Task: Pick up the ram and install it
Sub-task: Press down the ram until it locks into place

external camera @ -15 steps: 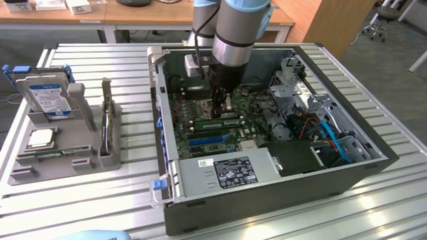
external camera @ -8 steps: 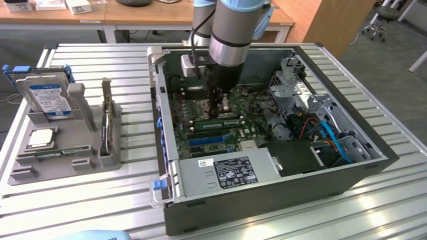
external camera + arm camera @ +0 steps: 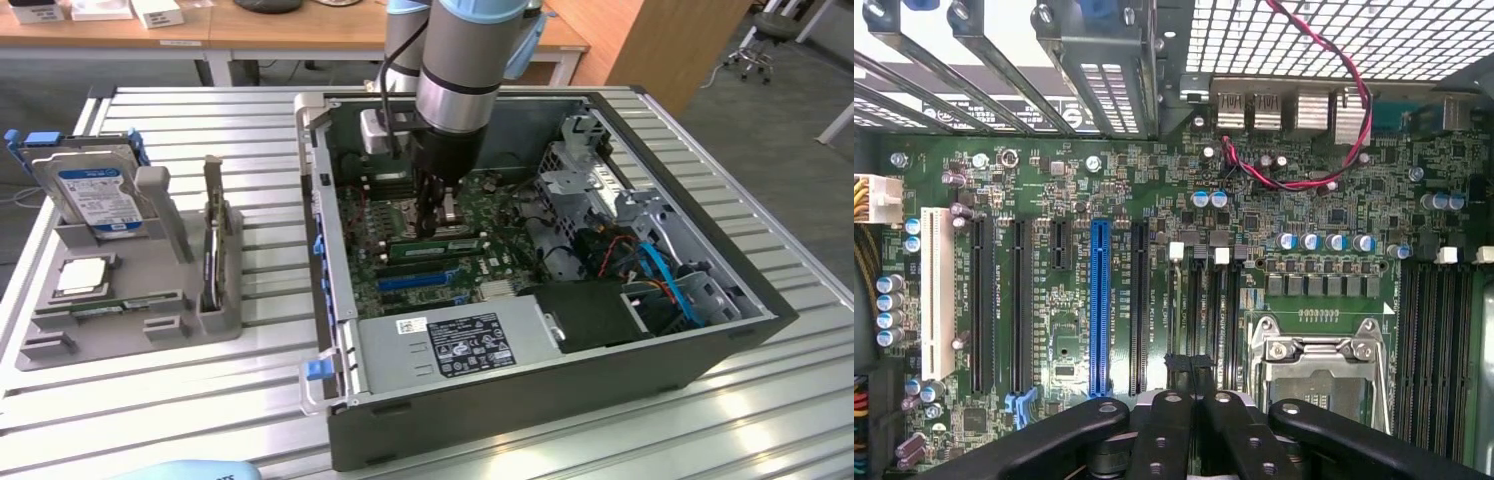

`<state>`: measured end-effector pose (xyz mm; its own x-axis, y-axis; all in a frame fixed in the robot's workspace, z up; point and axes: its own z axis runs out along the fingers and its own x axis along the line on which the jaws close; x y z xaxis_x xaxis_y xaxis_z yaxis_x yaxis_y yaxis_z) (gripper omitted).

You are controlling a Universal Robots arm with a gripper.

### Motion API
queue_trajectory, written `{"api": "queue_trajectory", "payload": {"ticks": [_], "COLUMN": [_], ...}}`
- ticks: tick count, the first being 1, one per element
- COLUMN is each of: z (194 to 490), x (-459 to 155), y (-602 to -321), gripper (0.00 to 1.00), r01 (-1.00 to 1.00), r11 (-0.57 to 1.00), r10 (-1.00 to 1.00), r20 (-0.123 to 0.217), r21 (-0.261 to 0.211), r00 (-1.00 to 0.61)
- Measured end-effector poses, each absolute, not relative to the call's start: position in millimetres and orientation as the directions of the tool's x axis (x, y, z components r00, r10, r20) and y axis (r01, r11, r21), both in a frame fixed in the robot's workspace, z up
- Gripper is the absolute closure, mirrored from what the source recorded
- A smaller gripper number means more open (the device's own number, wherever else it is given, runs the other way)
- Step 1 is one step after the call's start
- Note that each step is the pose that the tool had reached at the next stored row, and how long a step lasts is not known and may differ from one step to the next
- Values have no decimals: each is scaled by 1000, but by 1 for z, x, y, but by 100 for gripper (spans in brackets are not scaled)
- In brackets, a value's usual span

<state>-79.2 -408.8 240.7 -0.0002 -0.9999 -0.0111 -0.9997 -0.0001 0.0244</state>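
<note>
Holder (image 3: pixel 127 300) at the exterior view's left on the slatted surface (image 3: pixel 267 400) carries a blue-labelled hard drive (image 3: pixel 100 195) and a square silver processor (image 3: pixel 83 275). Right of it stands the open computer case (image 3: pixel 534 330), where the tool (image 3: pixel 434 225) is clenched over the motherboard (image 3: pixel 441 265), just above the ram (image 3: pixel 434 243), a green stick in the memory slots.
</note>
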Motion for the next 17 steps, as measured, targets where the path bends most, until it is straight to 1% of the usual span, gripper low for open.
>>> {"api": "queue_trajectory", "payload": {"ticks": [17], "z": [234], "x": [-79], "y": [-409], "gripper": [90], "r01": [-1000], "r11": [0], "r10": [-1000], "r20": [-11], "r21": [24], "r00": [0]}}
